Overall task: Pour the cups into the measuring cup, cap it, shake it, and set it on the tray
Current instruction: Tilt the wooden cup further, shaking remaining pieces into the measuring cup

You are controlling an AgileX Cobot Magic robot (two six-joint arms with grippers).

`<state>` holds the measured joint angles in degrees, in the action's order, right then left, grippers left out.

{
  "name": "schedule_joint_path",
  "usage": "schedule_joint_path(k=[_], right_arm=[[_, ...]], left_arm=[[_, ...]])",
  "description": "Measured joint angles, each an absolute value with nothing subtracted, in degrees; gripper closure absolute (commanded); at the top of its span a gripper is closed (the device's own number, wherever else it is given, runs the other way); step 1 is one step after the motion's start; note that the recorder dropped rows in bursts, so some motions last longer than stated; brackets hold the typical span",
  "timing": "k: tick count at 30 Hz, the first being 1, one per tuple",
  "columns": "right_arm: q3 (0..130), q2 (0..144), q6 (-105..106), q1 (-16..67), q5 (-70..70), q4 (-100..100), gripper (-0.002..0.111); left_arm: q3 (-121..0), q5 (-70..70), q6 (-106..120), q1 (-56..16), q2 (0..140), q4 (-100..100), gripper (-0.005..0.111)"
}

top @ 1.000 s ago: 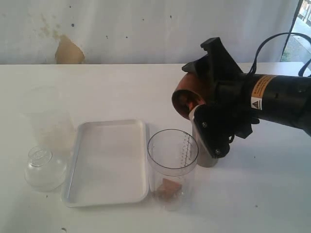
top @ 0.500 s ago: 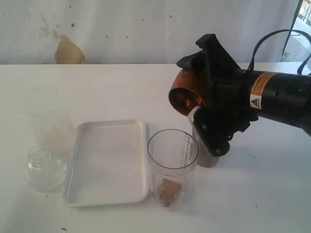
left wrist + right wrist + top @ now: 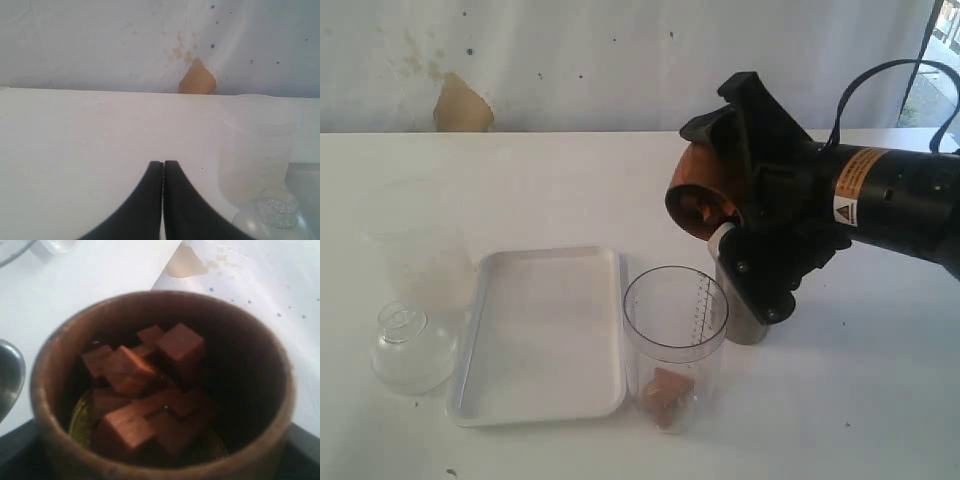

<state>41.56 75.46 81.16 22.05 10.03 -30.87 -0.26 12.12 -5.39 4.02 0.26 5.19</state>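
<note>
My right gripper (image 3: pixel 716 186) is shut on the brown wooden cup (image 3: pixel 700 190) and holds it tipped on its side, mouth facing down-left, above and just behind the clear measuring cup (image 3: pixel 675 335). Several brown cubes (image 3: pixel 150 390) still sit inside the wooden cup (image 3: pixel 50 370). A few brown cubes (image 3: pixel 665 390) lie at the bottom of the measuring cup. The steel tumbler (image 3: pixel 744 322) stands behind it, mostly hidden by my gripper. The white tray (image 3: pixel 540 335) lies left of the measuring cup. My left gripper (image 3: pixel 163 165) is shut with nothing in it, over bare table.
A frosted plastic container (image 3: pixel 415 240) stands left of the tray, with a clear domed lid (image 3: pixel 412 345) in front of it. Both also show in the left wrist view, the container (image 3: pixel 257 145) and the lid (image 3: pixel 275 212). A white wall backs the table.
My right gripper has shifted slightly left and up with the wooden cup, turning its mouth a little further down. The left gripper shows no visible change.
</note>
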Motion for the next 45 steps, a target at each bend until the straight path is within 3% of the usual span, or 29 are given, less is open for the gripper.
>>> schedule_joint_path(k=[27,45], right_arm=[[41.6,76.2,70.6,24.0,12.9,-33.4,0.108],[41.6,77.8,84.2,24.0,10.6,-33.5,0.108]], left_arm=[[-0.3,12.1,-5.4,4.0,0.3,5.2,0.106],[-0.3,12.1,-5.4,4.0,0.3,5.2,0.106]])
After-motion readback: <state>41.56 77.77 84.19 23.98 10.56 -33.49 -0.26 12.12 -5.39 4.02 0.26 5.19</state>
